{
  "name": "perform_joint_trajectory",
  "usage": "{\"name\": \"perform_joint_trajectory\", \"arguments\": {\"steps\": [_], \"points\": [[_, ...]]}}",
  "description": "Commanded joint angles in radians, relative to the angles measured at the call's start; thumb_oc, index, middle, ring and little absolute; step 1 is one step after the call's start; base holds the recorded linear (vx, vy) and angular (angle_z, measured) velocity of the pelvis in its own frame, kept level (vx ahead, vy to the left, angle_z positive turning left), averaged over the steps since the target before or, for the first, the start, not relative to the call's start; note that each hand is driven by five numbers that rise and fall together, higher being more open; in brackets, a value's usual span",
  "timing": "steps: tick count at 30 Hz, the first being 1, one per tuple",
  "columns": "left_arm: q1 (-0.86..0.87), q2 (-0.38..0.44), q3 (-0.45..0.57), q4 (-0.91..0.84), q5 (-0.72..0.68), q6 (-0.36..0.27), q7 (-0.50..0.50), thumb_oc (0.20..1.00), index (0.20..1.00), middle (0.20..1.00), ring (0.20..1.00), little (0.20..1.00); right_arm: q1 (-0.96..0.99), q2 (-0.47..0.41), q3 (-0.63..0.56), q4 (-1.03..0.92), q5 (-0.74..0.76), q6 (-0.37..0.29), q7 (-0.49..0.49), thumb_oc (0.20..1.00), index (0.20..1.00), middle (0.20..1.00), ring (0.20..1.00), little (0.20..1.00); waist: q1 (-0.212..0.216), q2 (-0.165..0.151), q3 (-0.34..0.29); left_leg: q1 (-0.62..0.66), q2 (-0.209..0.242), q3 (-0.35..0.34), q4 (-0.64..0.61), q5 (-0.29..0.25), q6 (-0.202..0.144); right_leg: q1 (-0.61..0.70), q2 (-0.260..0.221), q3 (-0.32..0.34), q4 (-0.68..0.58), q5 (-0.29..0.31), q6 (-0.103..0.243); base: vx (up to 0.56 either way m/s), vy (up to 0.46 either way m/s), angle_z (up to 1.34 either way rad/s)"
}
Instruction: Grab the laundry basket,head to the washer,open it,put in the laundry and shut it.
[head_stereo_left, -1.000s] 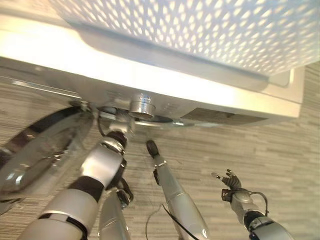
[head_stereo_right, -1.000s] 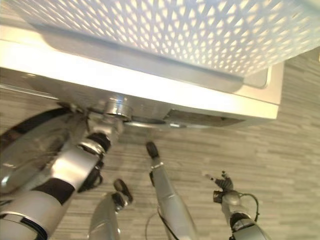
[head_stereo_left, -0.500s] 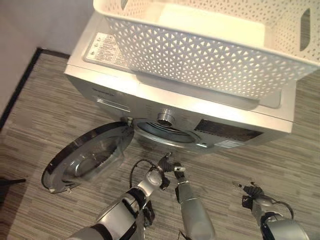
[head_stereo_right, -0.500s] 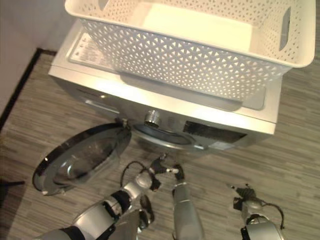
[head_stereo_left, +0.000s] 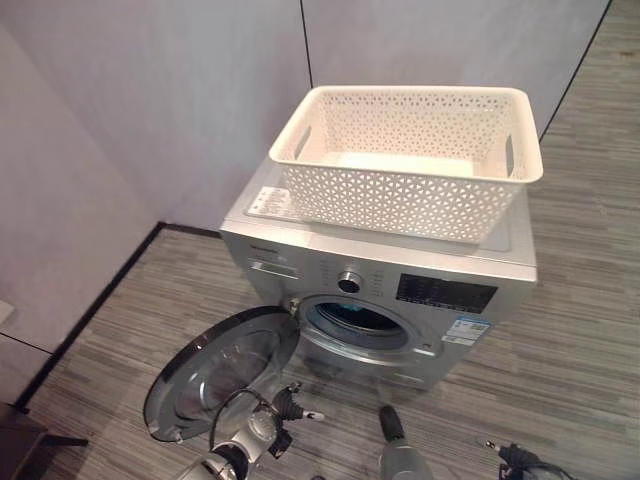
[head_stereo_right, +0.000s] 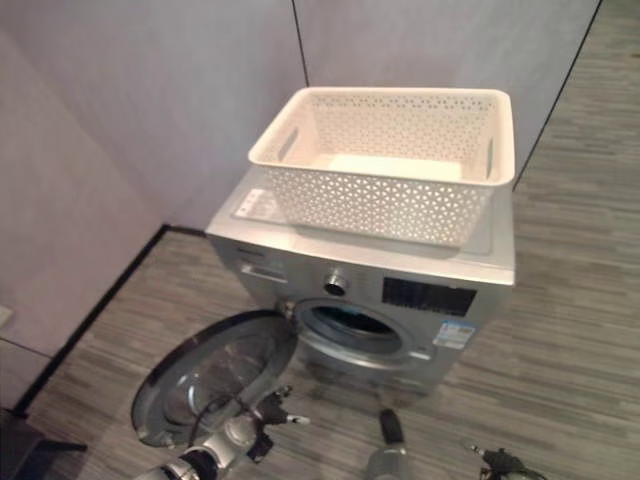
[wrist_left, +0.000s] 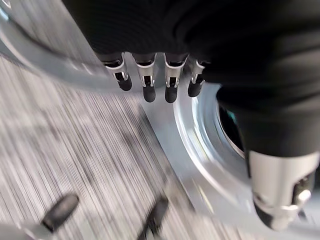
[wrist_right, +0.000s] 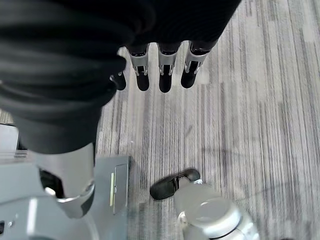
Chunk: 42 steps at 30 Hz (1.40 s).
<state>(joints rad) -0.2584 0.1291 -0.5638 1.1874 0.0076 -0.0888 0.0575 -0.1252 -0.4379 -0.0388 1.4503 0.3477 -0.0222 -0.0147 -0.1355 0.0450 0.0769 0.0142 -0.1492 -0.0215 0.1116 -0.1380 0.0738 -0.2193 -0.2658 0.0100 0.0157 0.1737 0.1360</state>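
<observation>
- While the white laundry basket is sitting on top of the washer at frame centre, the round door is hanging wide open at lower left, drum opening exposed.
- Left hand is hovering low by the door, fingers relaxed, gripping nothing.
- Right hand is sitting at the lower right over the floor, fingers straight, gripping nothing.

Laundry corner: washer, basket.
</observation>
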Motion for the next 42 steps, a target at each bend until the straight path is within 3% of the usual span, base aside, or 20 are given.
{"name": "perform_joint_trajectory", "arguments": {"steps": [1, 5, 9, 11, 12, 13, 14, 15, 18, 20, 22, 24, 28, 30, 31, 32, 36, 37, 39, 42], "points": [[-0.029, 0.001, 0.078, -0.066, -0.007, -0.011, 0.006, 1.0, 1.0, 1.0, 1.0, 1.0, -0.02, -0.032, 0.0, 0.017, 0.01, -0.002, 0.004, 1.0, 1.0, 1.0, 1.0, 1.0, 0.018, 0.042, 0.048, -0.004, 0.115, -0.005, -0.008, -0.041, -0.055, 0.022, 0.04, -0.13, 0.163, -0.15, 0.036, -0.28, 0.11, -0.15], [0.028, 0.037, 0.1, -0.135, -0.008, -0.001, -0.014, 1.0, 1.0, 1.0, 1.0, 1.0, 0.003, -0.016, -0.011, 0.018, 0.007, -0.005, 0.001, 1.0, 1.0, 1.0, 1.0, 1.0, 0.054, 0.033, 0.009, -0.007, 0.13, 0.003, -0.078, 0.031, -0.054, 0.127, 0.098, -0.181, 0.266, -0.25, 0.005, -0.16, -0.016, -0.2], [0.094, 0.067, 0.137, -0.233, -0.028, 0.004, -0.024, 1.0, 1.0, 1.0, 1.0, 1.0, 0.007, 0.01, 0.018, -0.02, -0.003, -0.008, -0.008, 1.0, 1.0, 1.0, 1.0, 1.0, 0.102, -0.003, -0.043, -0.033, 0.143, 0.015, -0.13, 0.081, -0.064, 0.21, 0.157, -0.176, 0.212, -0.291, -0.008, -0.17, -0.126, -0.08], [0.103, 0.075, 0.133, -0.261, -0.028, 0.006, -0.029, 1.0, 1.0, 1.0, 1.0, 1.0, 0.008, 0.017, 0.032, -0.031, -0.007, -0.01, -0.011, 1.0, 1.0, 1.0, 1.0, 1.0, 0.117, -0.018, -0.047, -0.042, 0.143, 0.019, -0.127, 0.081, -0.062, 0.225, 0.161, -0.178, 0.195, -0.306, -0.013, -0.2, -0.194, -0.13], [0.104, 0.089, 0.151, -0.322, -0.037, 0.008, -0.013, 1.0, 1.0, 1.0, 1.0, 1.0, -0.008, 0.046, 0.086, -0.075, -0.025, -0.012, -0.02, 1.0, 1.0, 1.0, 1.0, 1.0, 0.13, -0.054, -0.022, -0.107, 0.153, 0.013, -0.096, 0.123, -0.082, 0.232, 0.194, -0.144, 0.114, -0.324, -0.038, -0.41, -0.404, 0.04], [0.123, 0.083, 0.162, -0.371, -0.032, 0.004, -0.006, 1.0, 1.0, 1.0, 1.0, 1.0, 0.008, 0.063, 0.118, -0.099, -0.056, -0.014, -0.026, 1.0, 1.0, 1.0, 1.0, 1.0, 0.137, -0.066, -0.019, -0.15, 0.157, 0.025, -0.117, 0.171, -0.104, 0.259, 0.2, -0.189, 0.021, -0.313, -0.047, -0.41, -0.405, 0.3], [0.124, 0.083, 0.163, -0.372, -0.032, 0.005, -0.006, 1.0, 1.0, 1.0, 1.0, 1.0, 0.009, 0.064, 0.118, -0.099, -0.056, -0.014, -0.026, 1.0, 1.0, 1.0, 1.0, 1.0, 0.134, -0.066, -0.02, -0.151, 0.156, 0.022, -0.117, 0.172, -0.105, 0.26, 0.2, -0.192, 0.019, -0.312, -0.047, -0.3, -0.244, 0.43], [0.127, 0.082, 0.172, -0.415, -0.045, 0.002, -0.001, 1.0, 1.0, 1.0, 1.0, 1.0, 0.022, 0.069, 0.127, -0.112, -0.065, -0.014, -0.03, 1.0, 1.0, 1.0, 1.0, 1.0, 0.129, -0.068, -0.001, -0.193, 0.172, 0.053, -0.098, 0.208, -0.133, 0.259, 0.203, -0.209, 0.002, -0.309, -0.059, -0.13, -0.06, 0.54], [0.138, 0.076, 0.201, -0.442, -0.071, -0.002, 0.029, 1.0, 1.0, 1.0, 1.0, 1.0, 0.036, 0.083, 0.156, -0.142, -0.08, -0.012, -0.035, 1.0, 1.0, 1.0, 1.0, 1.0, 0.131, -0.078, 0.018, -0.207, 0.2, 0.073, -0.075, 0.21, -0.148, 0.249, 0.196, -0.222, -0.001, -0.297, -0.07, -0.22, -0.058, 0.52], [0.151, 0.079, 0.218, -0.454, -0.074, -0.007, 0.046, 1.0, 1.0, 1.0, 1.0, 1.0, 0.032, 0.094, 0.178, -0.157, -0.094, -0.012, -0.036, 1.0, 1.0, 1.0, 1.0, 1.0, 0.143, -0.089, 0.024, -0.199, 0.207, 0.032, -0.061, 0.195, -0.149, 0.234, 0.191, -0.208, 0.015, -0.294, -0.076, -0.06, -0.017, -0.18], [0.188, 0.102, 0.279, -0.558, -0.081, -0.015, 0.093, 1.0, 1.0, 1.0, 1.0, 1.0, 0.031, 0.123, 0.216, -0.188, -0.115, -0.017, -0.035, 1.0, 1.0, 1.0, 1.0, 1.0, 0.168, -0.096, 0.01, -0.151, 0.219, -0.175, -0.047, 0.174, -0.158, 0.207, 0.187, -0.153, 0.026, -0.285, -0.078, 0.02, 0.033, -0.22], [0.202, 0.112, 0.303, -0.607, -0.073, -0.015, 0.11, 1.0, 1.0, 1.0, 1.0, 1.0, 0.042, 0.128, 0.214, -0.189, -0.118, -0.014, -0.032, 1.0, 1.0, 1.0, 1.0, 1.0, 0.164, -0.088, 0.0, -0.135, 0.235, -0.185, -0.068, 0.177, -0.158, 0.213, 0.189, -0.147, 0.023, -0.288, -0.072, 0.08, 0.061, -0.63], [0.263, 0.193, 0.478, -0.826, -0.005, -0.009, 0.181, 1.0, 1.0, 1.0, 1.0, 1.0, 0.117, 0.16, 0.175, -0.193, -0.109, -0.004, -0.007, 1.0, 1.0, 1.0, 1.0, 1.0, 0.148, -0.058, -0.061, -0.037, 0.259, -0.146, -0.177, 0.184, -0.173, 0.268, 0.191, -0.129, 0.005, -0.296, -0.064, 0.2, 0.094, -0.2], [0.225, 0.23, 0.539, -0.801, 0.011, -0.005, 0.24, 1.0, 1.0, 1.0, 1.0, 1.0, 0.139, 0.169, 0.184, -0.208, -0.12, 0.001, 0.007, 1.0, 1.0, 1.0, 1.0, 1.0, 0.137, -0.056, -0.07, -0.014, 0.256, -0.123, -0.197, 0.183, -0.177, 0.283, 0.184, -0.126, -0.011, -0.29, -0.056, 0.18, 0.111, -0.03], [0.137, 0.302, 0.595, -0.737, 0.025, 0.013, 0.308, 1.0, 1.0, 1.0, 1.0, 1.0, 0.145, 0.166, 0.211, -0.226, -0.151, 0.007, 0.025, 1.0, 1.0, 1.0, 1.0, 1.0, 0.124, -0.056, -0.078, -0.005, 0.251, -0.11, -0.199, 0.169, -0.178, 0.284, 0.179, -0.114, -0.019, -0.28, -0.047, 0.11, 0.08, -0.1], [0.134, 0.303, 0.594, -0.734, 0.025, 0.012, 0.309, 1.0, 1.0, 1.0, 1.0, 1.0, 0.144, 0.167, 0.21, -0.227, -0.151, 0.008, 0.025, 1.0, 1.0, 1.0, 1.0, 1.0, 0.125, -0.057, -0.077, -0.005, 0.251, -0.109, -0.199, 0.168, -0.177, 0.285, 0.179, -0.113, -0.019, -0.28, -0.047, 0.09, 0.074, -0.34], [-0.092, 0.471, 0.6, -0.576, 0.058, 0.053, 0.376, 1.0, 1.0, 1.0, 1.0, 1.0, 0.147, 0.144, 0.244, -0.303, -0.173, 0.003, 0.038, 1.0, 1.0, 1.0, 1.0, 1.0, 0.1, -0.06, -0.072, -0.018, 0.252, -0.077, -0.199, 0.164, -0.18, 0.264, 0.171, -0.104, -0.02, -0.265, -0.033, 0.03, 0.068, -0.17], [-0.186, 0.58, 0.581, -0.476, 0.06, 0.062, 0.375, 1.0, 1.0, 1.0, 1.0, 1.0, 0.144, 0.124, 0.253, -0.347, -0.17, -0.005, 0.043, 1.0, 1.0, 1.0, 1.0, 1.0, 0.082, -0.064, -0.064, -0.029, 0.256, -0.063, -0.199, 0.162, -0.178, 0.248, 0.169, -0.096, -0.023, -0.256, -0.024, 0.03, 0.066, -0.06], [-0.241, 0.632, 0.547, -0.404, 0.056, 0.061, 0.36, 1.0, 1.0, 1.0, 1.0, 1.0, 0.141, 0.118, 0.259, -0.368, -0.165, -0.008, 0.044, 1.0, 1.0, 1.0, 1.0, 1.0, 0.08, -0.069, -0.057, -0.037, 0.259, -0.054, -0.199, 0.165, -0.177, 0.235, 0.168, -0.091, -0.023, -0.251, -0.02, -0.01, 0.052, -0.27], [-0.462, 0.75, 0.393, -0.131, 0.011, 0.062, 0.257, 1.0, 1.0, 1.0, 1.0, 1.0, 0.114, 0.074, 0.279, -0.406, -0.149, -0.016, 0.046, 1.0, 1.0, 1.0, 1.0, 1.0, 0.057, -0.076, -0.03, -0.076, 0.27, -0.034, -0.199, 0.172, -0.172, 0.183, 0.168, -0.082, -0.02, -0.233, -0.01, -0.07, 0.069, -0.13]]}}
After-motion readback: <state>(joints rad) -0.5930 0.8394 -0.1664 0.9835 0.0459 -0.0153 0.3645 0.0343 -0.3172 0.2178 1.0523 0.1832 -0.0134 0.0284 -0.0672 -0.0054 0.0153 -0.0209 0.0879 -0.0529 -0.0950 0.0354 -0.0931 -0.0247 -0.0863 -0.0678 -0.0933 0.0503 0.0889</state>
